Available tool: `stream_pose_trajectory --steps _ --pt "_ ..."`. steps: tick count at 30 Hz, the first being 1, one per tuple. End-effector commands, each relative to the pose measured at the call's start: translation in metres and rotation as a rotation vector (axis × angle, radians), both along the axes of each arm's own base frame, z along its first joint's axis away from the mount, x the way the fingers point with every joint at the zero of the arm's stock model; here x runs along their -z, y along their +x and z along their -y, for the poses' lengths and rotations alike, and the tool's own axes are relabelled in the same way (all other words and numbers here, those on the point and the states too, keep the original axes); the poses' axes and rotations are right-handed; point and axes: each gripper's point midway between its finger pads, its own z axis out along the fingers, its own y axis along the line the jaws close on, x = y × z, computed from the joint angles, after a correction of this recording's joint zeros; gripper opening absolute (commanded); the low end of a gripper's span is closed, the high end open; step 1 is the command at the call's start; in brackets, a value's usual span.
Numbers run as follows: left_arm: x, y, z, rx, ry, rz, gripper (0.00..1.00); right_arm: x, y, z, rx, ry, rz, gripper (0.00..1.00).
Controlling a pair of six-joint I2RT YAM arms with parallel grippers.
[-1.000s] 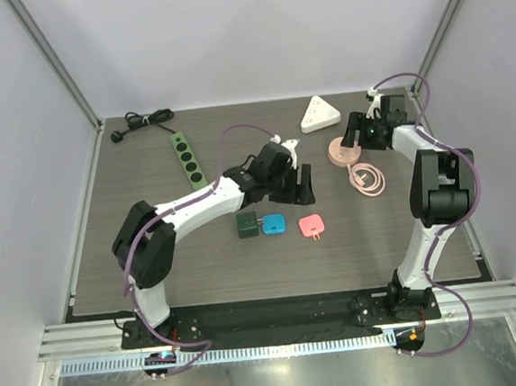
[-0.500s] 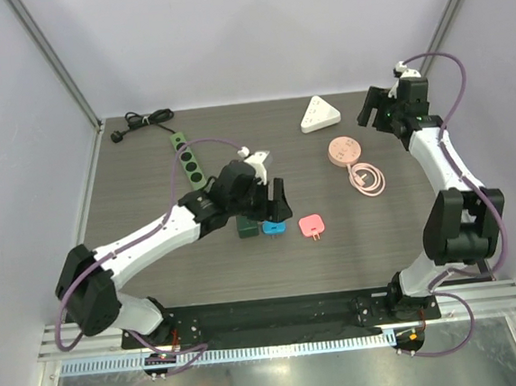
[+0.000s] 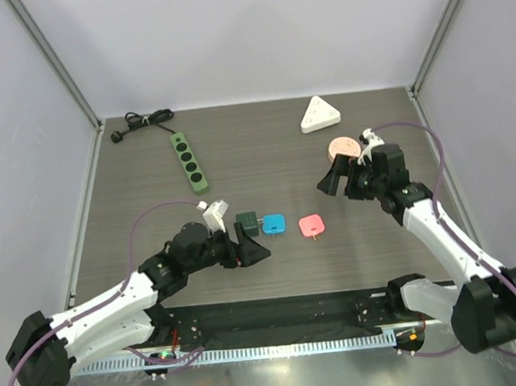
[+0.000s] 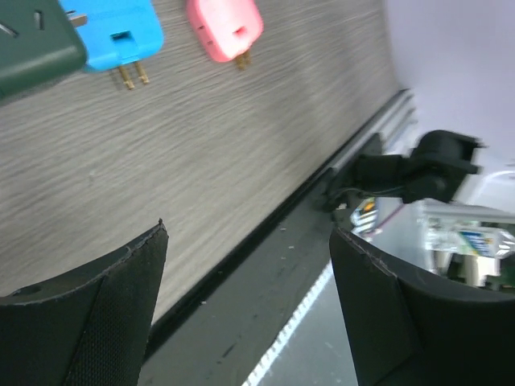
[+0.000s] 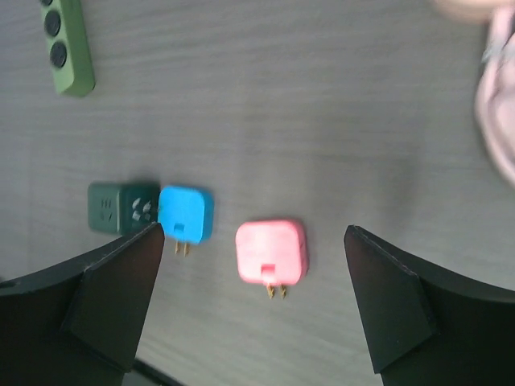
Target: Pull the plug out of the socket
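Left gripper (image 3: 252, 248) and right gripper (image 3: 339, 184) both spread wide, empty

Setting: robotics lab test cell | Walls: plain white panels (image 3: 244, 32) from 9 through 12 to 3 o'clock, framed by aluminium posts (image 3: 52, 59) | Surface: grey wood-grain table (image 3: 122, 187) | 6 o'clock: aluminium rails (image 3: 81, 338), slotted cable duct (image 3: 299, 347), black base plate (image 3: 287, 312) carrying two robot arms (image 3: 438, 231)

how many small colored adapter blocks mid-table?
3. The dark green block sits at mid-table, the blue block is just off its right side, and the pink block lies apart, further right. Nothing appears to be hiding another.
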Motion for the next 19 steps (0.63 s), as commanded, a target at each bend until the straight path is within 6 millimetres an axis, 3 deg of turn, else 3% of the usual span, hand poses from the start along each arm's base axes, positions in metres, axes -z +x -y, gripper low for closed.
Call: stream_pose_trajectory --steps 1,2,4,5,6,8,9,10,13,14,16,17,19 --pt "-0.045 -0.002 0.005 -0.026 -0.241 0.069 0.83 -0.005 -0.028 -0.017 -0.032 0.105 0.029 1.0" --pt "-0.049 -0.003 0.005 -0.025 -0.277 0.083 0.84 -0.015 -0.039 -0.017 -0.033 0.122 0.072 1.0" --pt "-0.038 -0.013 -0.002 -0.021 -0.307 0.06 0.84 -0.001 -0.058 -0.014 -0.012 0.143 0.054 1.0" --pt "-0.042 -0.015 -0.003 -0.017 -0.342 0.073 0.84 -0.01 -0.066 -0.012 -0.002 0.167 0.102 1.0" --pt "-0.027 -0.02 -0.008 -0.022 -0.336 0.05 0.85 0.001 -0.075 -0.01 0.01 0.179 0.093 1.0" --pt "-0.032 -0.026 -0.013 -0.028 -0.395 0.056 0.86 -0.007 -0.087 -0.008 0.051 0.252 0.132 1.0" --pt "-0.02 -0.028 -0.018 -0.037 -0.395 0.044 0.88 0.007 -0.093 -0.005 0.079 0.26 0.111 1.0" --pt "-0.027 -0.031 -0.021 -0.041 -0.433 0.067 0.89 0.01 -0.097 -0.004 0.102 0.287 0.102 1.0" --pt "-0.015 -0.033 -0.03 -0.076 -0.457 0.048 0.93 0.022 -0.11 0.0 0.142 0.342 0.128 1.0" --pt "-0.023 -0.035 -0.033 -0.076 -0.491 0.071 0.93 0.026 -0.114 -0.001 0.158 0.379 0.112 1.0" --pt "-0.015 -0.036 -0.037 -0.094 -0.485 0.05 0.95 0.043 -0.12 -0.002 0.169 0.425 0.098 1.0" --pt "-0.023 -0.038 -0.039 -0.087 -0.524 0.075 0.96 0.049 -0.121 -0.004 0.191 0.467 0.071 1.0" --pt "-0.018 -0.043 -0.041 -0.08 -0.522 0.052 0.99 0.062 -0.123 -0.007 0.201 0.517 0.044 1.0"
